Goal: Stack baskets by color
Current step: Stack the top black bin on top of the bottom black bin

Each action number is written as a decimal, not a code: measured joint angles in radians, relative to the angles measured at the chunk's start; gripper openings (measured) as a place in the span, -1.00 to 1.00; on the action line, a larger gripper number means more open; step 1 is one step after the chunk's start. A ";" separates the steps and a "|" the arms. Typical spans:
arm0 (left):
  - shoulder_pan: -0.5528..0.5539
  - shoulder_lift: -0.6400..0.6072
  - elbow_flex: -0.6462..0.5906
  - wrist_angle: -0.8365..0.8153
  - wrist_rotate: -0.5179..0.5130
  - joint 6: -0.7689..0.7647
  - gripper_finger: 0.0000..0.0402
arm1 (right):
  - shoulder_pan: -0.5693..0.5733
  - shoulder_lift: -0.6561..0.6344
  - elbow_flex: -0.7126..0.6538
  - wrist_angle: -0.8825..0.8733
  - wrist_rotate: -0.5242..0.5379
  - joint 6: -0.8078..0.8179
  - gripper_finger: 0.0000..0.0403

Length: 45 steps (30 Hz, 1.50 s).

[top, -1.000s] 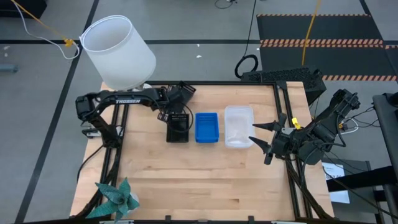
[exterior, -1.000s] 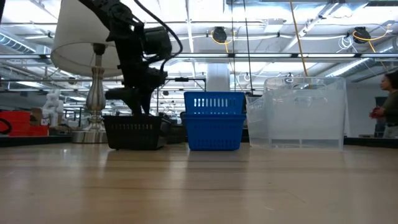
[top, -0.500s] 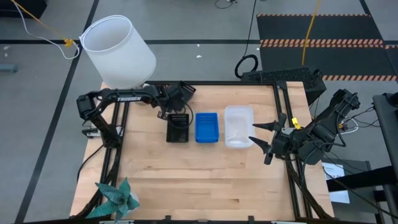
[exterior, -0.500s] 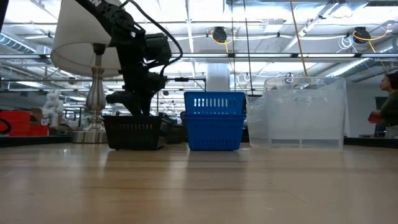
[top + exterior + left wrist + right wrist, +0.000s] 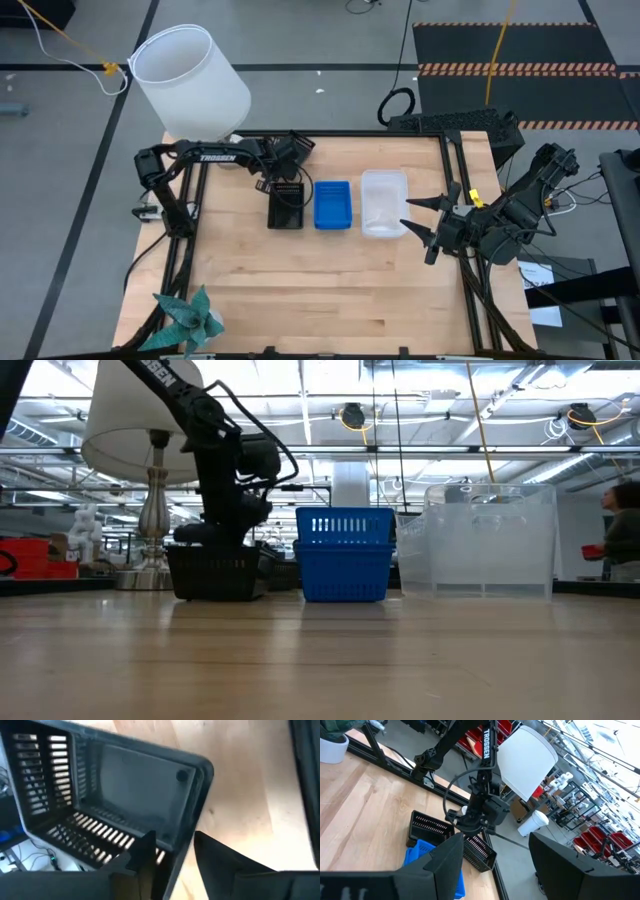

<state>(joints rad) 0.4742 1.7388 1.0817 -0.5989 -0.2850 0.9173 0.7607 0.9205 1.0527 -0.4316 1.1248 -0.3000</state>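
Baskets sit in a row near the far side of the wooden table [image 5: 330, 290]: black ones [image 5: 286, 205] on the left, blue ones [image 5: 333, 204] in the middle and clear ones [image 5: 384, 203] on the right. From table height, the blue baskets [image 5: 345, 555] show as a stack, one inside another, the clear baskets [image 5: 478, 540] stand tallest, and the black baskets [image 5: 213, 571] are lowest. The left gripper [image 5: 287, 184] is down at the far end of the black baskets. In its wrist view, one dark finger [image 5: 145, 857] is inside the black basket [image 5: 115, 795] and the other is outside, with the end wall between them – but whether they pinch that wall or are loose cannot be told. The right gripper [image 5: 418, 218] waits just beside the clear baskets, its fingers partly open and holding nothing. A white lampshade [image 5: 190, 83] stands behind the left arm (off the table's far corner), and a teal potted plant [image 5: 185, 318] sits at the near left corner. A person [image 5: 622, 530] shows far off in the room.
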 joint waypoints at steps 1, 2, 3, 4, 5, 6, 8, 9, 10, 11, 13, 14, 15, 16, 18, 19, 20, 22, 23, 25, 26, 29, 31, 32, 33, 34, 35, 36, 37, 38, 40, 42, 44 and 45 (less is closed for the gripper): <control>-0.001 0.006 0.000 0.007 0.000 0.005 -0.37 | 0.000 0.000 0.000 0.000 0.000 0.000 0.09; -0.001 0.010 0.000 0.008 0.000 0.009 -0.43 | 0.000 0.000 0.000 0.000 0.000 0.000 0.09; -0.001 0.012 0.000 0.005 0.000 0.016 -0.48 | 0.000 0.000 0.000 0.000 0.000 0.000 0.09; -0.001 0.012 0.000 0.004 -0.001 0.019 -0.55 | 0.000 0.000 0.000 0.000 0.000 0.000 0.09; -0.001 0.011 0.000 0.009 -0.002 0.021 -0.62 | 0.000 0.000 0.000 0.000 0.000 0.000 0.09; -0.003 0.011 0.000 0.015 -0.003 0.021 -0.69 | 0.000 0.000 0.000 0.000 0.000 -0.001 0.09; -0.008 0.007 0.000 0.021 -0.004 0.023 -0.84 | 0.000 0.000 0.000 0.000 0.000 -0.004 0.09; -0.012 0.002 0.000 0.024 -0.004 0.023 -0.91 | 0.000 0.000 0.000 0.000 0.000 -0.004 0.09; -0.015 -0.001 0.000 0.027 -0.009 0.024 -0.94 | 0.000 0.000 0.000 0.000 0.000 -0.004 0.09; -0.019 -0.003 0.000 0.037 -0.014 0.024 -0.94 | 0.000 0.000 0.000 0.000 0.000 -0.004 0.09; -0.028 0.000 0.001 0.053 -0.050 0.024 -0.92 | 0.000 0.000 0.000 0.000 0.000 -0.004 0.09; -0.032 0.000 0.001 0.058 -0.070 0.024 -0.91 | 0.000 0.000 0.000 0.000 0.000 -0.004 0.09; -0.037 0.000 0.001 0.067 -0.085 0.026 -0.91 | 0.000 0.000 0.000 0.000 0.000 -0.004 0.09; -0.041 0.000 0.001 0.079 -0.096 0.030 -0.91 | 0.000 0.000 0.000 0.000 0.000 -0.004 0.09; -0.049 0.000 0.002 0.081 -0.110 0.031 -0.94 | 0.000 0.000 0.000 0.000 0.000 -0.004 0.09; -0.053 0.000 0.004 0.078 -0.115 0.025 -0.95 | 0.000 0.000 0.000 0.000 0.000 -0.004 0.09; -0.057 0.000 0.007 0.078 -0.124 0.018 -0.96 | 0.000 0.000 0.000 0.000 0.000 -0.004 0.09; -0.067 -0.005 0.013 0.081 -0.141 0.012 -0.95 | 0.000 0.000 0.000 0.000 0.000 -0.004 0.09; -0.073 -0.012 0.013 0.081 -0.147 0.013 -0.94 | 0.000 0.000 0.000 0.000 0.000 -0.004 0.09; -0.093 -0.024 0.013 0.084 -0.165 0.016 -0.94 | 0.000 0.000 0.000 0.000 0.000 -0.004 0.09; -0.102 -0.034 0.014 0.085 -0.169 0.016 -0.94 | 0.000 0.000 0.000 0.000 0.000 -0.004 0.09; -0.130 -0.072 0.017 0.078 -0.169 -0.022 -0.96 | 0.000 0.000 0.000 0.000 0.000 -0.004 0.09; -0.150 -0.100 0.022 0.066 -0.170 -0.069 -0.96 | 0.000 0.000 0.000 0.000 0.000 -0.004 0.09; -0.162 -0.112 0.024 0.056 -0.172 -0.090 -0.96 | 0.000 0.000 0.000 0.000 0.000 -0.004 0.09; -0.176 -0.125 0.026 0.053 -0.172 -0.106 -0.94 | 0.000 0.000 0.000 0.000 0.000 -0.004 0.09; -0.188 -0.139 0.030 0.048 -0.169 -0.119 -0.93 | 0.000 0.000 0.000 0.000 0.000 -0.004 0.09; -0.202 -0.152 0.035 0.037 -0.164 -0.131 -0.93 | 0.000 0.000 0.000 0.000 0.000 -0.004 0.09; -0.215 -0.163 0.041 0.024 -0.161 -0.147 -0.94 | 0.000 0.000 0.000 0.000 0.000 -0.004 0.09; -0.229 -0.171 0.050 0.014 -0.161 -0.165 -0.95 | 0.000 0.000 0.000 0.000 0.000 -0.004 0.09; -0.242 -0.175 0.061 0.000 -0.161 -0.188 -0.96 | 0.000 0.000 0.000 0.000 0.000 -0.003 0.09; -0.269 -0.185 0.084 -0.056 -0.161 -0.242 -0.96 | 0.000 0.000 0.000 0.000 0.000 -0.003 0.09; -0.296 -0.187 0.113 -0.092 -0.161 -0.295 -0.96 | 0.000 0.000 0.000 0.000 0.000 -0.003 0.09; -0.323 -0.186 0.137 -0.144 -0.160 -0.348 -0.94 | 0.000 0.000 0.000 0.000 0.000 -0.002 0.09; -0.335 -0.186 0.147 -0.169 -0.160 -0.376 -0.94 | 0.000 0.000 0.000 0.000 0.000 -0.002 0.09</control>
<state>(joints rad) 0.1397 1.5528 1.2285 -0.7680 -0.4446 0.5415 0.7605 0.9203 1.0527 -0.4313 1.1252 -0.3022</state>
